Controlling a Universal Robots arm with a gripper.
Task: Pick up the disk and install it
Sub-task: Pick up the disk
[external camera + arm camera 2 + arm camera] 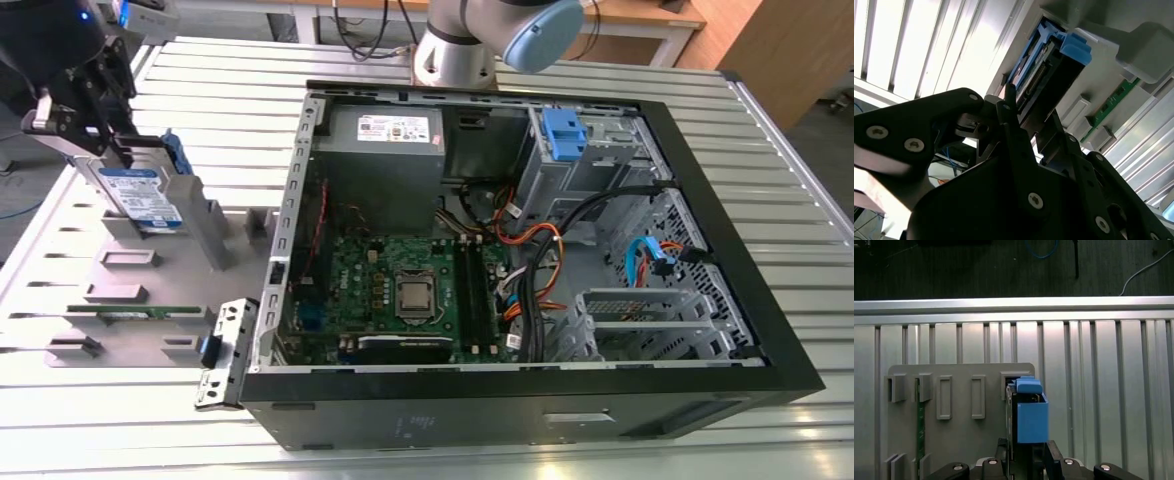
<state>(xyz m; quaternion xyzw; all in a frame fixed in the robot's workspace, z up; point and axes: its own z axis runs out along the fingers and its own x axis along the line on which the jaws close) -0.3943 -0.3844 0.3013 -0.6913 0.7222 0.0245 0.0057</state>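
Closed the hand [110,152] on the upper end of the disk [140,195], with one finger [1001,450] set against each broad face and no gap to be seen on either side in both wrist views. Met the disk straight below the wrist, not off to either side. Stood on a narrow end in a slot of the gray rack [147,300], long axis running up out of the slot into the hand, blue side rail turned toward the first wrist view. Judged as gripped but not yet lifted clear, the lower end seated in the rack. Shared that rack with a thin green strip [127,312] standing on edge in a nearer slot, well apart from the disk. Rested rack and open computer case [534,410] side by side on the slatted metal surface [134,440], the case toward the exterior view's right. Placed the blue-fronted drive bay [567,135] at the case's far corner, well apart from the hand.
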